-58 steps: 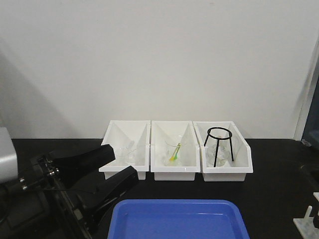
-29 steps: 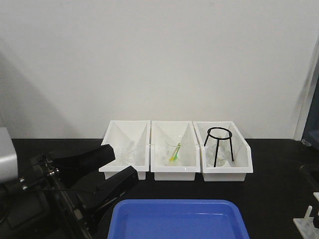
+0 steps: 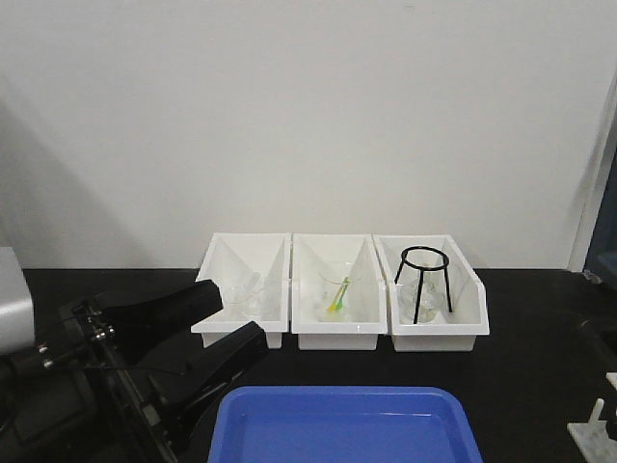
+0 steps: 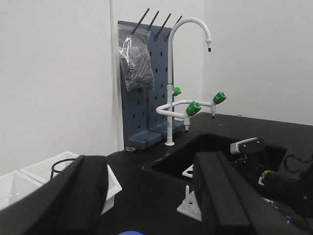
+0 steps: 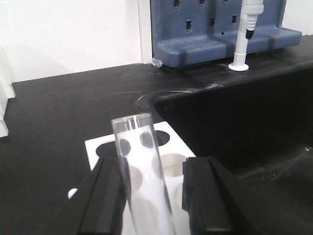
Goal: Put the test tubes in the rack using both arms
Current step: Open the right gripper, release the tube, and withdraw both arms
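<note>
In the right wrist view a clear test tube point(image 5: 142, 166) stands upright between my right gripper's point(image 5: 152, 196) fingers, over the white rack point(image 5: 168, 147) with round holes. The tube leans on the left finger point(image 5: 105, 200). A gap shows between it and the right finger point(image 5: 205, 196), so the jaws are open. The rack's edge point(image 3: 596, 434) shows at the front view's lower right and in the left wrist view point(image 4: 190, 204). My left gripper point(image 3: 227, 323) is wide open and empty, left of the blue tray point(image 3: 342, 424). Clear glassware point(image 3: 248, 292) lies in the left bin.
Three white bins point(image 3: 342, 333) stand at the back; the middle one holds a beaker point(image 3: 335, 289), the right one a black tripod point(image 3: 424, 282). A sink point(image 5: 234, 127) drops off right of the rack. A white tap point(image 4: 171, 88) and a blue peg board point(image 4: 142, 83) stand behind.
The left arm has not moved. At the front view's right edge, the dark part of the right arm has slipped out of sight and the rack's edge is where it was.
</note>
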You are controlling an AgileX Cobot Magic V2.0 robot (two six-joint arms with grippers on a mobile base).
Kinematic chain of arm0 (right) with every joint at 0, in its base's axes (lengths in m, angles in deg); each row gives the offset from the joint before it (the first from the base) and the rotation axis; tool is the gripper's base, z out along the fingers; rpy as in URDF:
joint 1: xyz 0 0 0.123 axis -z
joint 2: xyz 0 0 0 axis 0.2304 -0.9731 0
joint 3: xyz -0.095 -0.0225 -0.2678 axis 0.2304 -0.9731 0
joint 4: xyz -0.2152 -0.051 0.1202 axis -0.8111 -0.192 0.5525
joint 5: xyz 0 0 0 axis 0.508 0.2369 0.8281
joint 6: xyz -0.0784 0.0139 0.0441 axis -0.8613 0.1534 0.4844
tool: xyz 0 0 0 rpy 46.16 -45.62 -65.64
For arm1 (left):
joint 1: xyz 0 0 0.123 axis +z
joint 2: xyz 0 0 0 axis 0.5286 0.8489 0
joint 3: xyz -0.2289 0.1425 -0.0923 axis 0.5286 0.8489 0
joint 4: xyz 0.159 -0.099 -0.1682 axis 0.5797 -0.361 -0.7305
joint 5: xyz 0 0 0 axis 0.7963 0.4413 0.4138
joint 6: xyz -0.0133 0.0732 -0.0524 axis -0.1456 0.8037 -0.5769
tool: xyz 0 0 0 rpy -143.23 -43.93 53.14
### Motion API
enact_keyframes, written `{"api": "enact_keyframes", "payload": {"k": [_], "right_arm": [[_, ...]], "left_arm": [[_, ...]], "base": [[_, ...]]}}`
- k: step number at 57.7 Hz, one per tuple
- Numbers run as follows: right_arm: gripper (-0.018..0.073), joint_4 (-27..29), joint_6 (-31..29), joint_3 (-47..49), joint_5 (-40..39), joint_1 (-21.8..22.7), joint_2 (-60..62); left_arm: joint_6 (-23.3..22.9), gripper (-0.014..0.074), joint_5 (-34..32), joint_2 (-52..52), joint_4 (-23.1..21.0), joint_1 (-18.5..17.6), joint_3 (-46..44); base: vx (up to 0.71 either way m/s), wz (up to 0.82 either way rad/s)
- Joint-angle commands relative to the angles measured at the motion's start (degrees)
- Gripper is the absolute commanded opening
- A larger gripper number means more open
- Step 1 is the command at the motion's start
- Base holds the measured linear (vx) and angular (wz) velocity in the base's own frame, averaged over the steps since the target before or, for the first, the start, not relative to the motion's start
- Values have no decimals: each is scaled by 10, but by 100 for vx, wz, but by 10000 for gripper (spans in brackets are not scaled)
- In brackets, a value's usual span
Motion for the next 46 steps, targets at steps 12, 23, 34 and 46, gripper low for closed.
{"api": "enact_keyframes", "payload": {"k": [12,23,34,46], "right_arm": [[363,-20,0,12,-91,3,37],[363,-50,0,12,-91,3,70],[363,-59,17,12,-91,3,122],[363,-105,60,13,-77,3,210]], "left_arm": [[1,481,-34,-13,-21,-4,-17],[1,481,-32,-13,-21,-4,-17],[1,481,-23,-13,-21,-4,-17],[1,481,14,-13,-21,-4,-17]], "base": [[0,0],[0,0],[0,0],[0,0]]}}
